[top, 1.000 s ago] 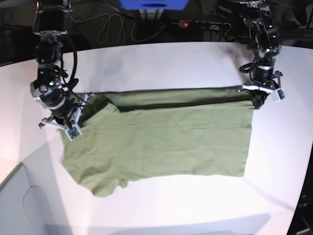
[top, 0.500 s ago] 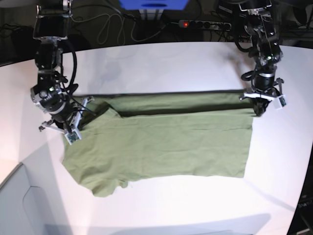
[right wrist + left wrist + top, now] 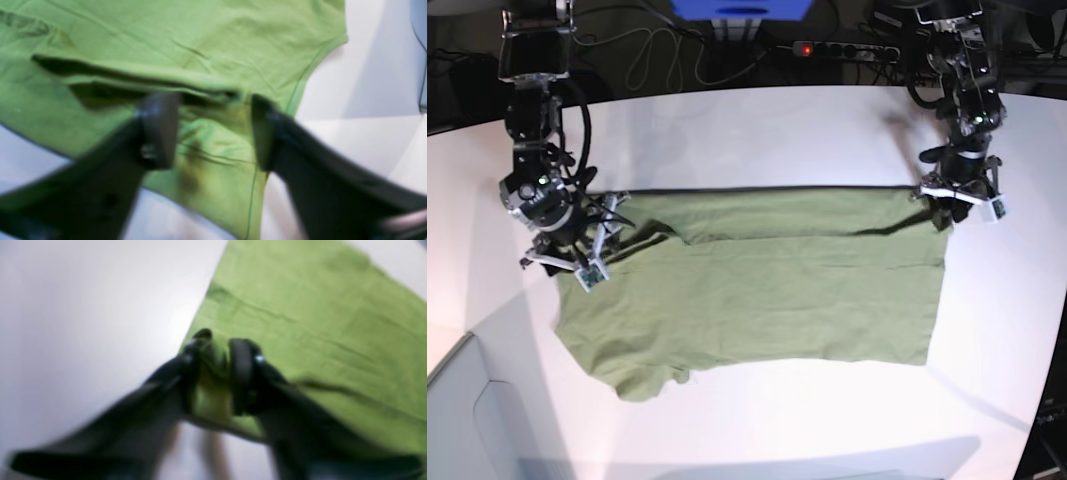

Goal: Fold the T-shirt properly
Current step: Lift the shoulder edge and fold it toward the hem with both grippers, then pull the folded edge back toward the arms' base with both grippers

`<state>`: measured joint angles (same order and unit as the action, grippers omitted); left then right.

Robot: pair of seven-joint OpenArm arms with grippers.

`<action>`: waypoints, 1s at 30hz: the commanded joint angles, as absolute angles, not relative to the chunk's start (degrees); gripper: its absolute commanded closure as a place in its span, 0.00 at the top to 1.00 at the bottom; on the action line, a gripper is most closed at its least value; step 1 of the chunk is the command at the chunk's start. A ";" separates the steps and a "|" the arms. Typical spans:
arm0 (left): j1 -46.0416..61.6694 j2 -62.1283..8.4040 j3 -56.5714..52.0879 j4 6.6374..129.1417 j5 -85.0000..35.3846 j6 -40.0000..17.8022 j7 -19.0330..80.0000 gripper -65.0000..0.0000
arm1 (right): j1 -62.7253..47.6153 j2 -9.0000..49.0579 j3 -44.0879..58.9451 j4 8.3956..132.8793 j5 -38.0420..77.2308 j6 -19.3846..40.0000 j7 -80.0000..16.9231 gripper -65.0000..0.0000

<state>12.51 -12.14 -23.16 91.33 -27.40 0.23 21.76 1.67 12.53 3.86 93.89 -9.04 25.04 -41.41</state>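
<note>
Pincers both parted over the cloth, blurred in the wrist views; left gripper (image 3: 213, 356) at one upper corner, a small fold of fabric between its fingers; right gripper (image 3: 213, 110) near the opposite corner, beside a raised crease; T-shirt (image 3: 767, 300) spread across the pale table (image 3: 757, 130), a folded band along its far edge.
</note>
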 commanded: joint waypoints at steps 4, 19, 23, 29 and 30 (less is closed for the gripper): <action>12.00 -12.88 -23.60 92.70 -28.00 0.04 20.09 0.51 | 1.10 13.41 5.23 96.66 -8.66 27.56 -40.13 0.72; 14.46 -12.35 -28.44 89.19 -28.09 -0.04 20.09 0.51 | -9.54 13.93 14.55 105.36 -8.66 27.74 -40.13 0.72; 13.05 -12.35 -26.59 87.96 -28.00 -0.04 20.09 0.51 | -10.51 14.29 14.64 105.36 -8.66 27.74 -40.04 0.72; 11.21 -12.35 -26.24 83.65 -28.09 -0.04 20.09 0.50 | -11.21 15.43 15.52 105.27 -8.66 27.74 -40.04 0.72; 10.77 -12.35 -26.24 82.77 -28.09 -0.04 20.09 0.50 | -11.21 15.34 16.31 105.19 -8.66 27.74 -40.04 0.72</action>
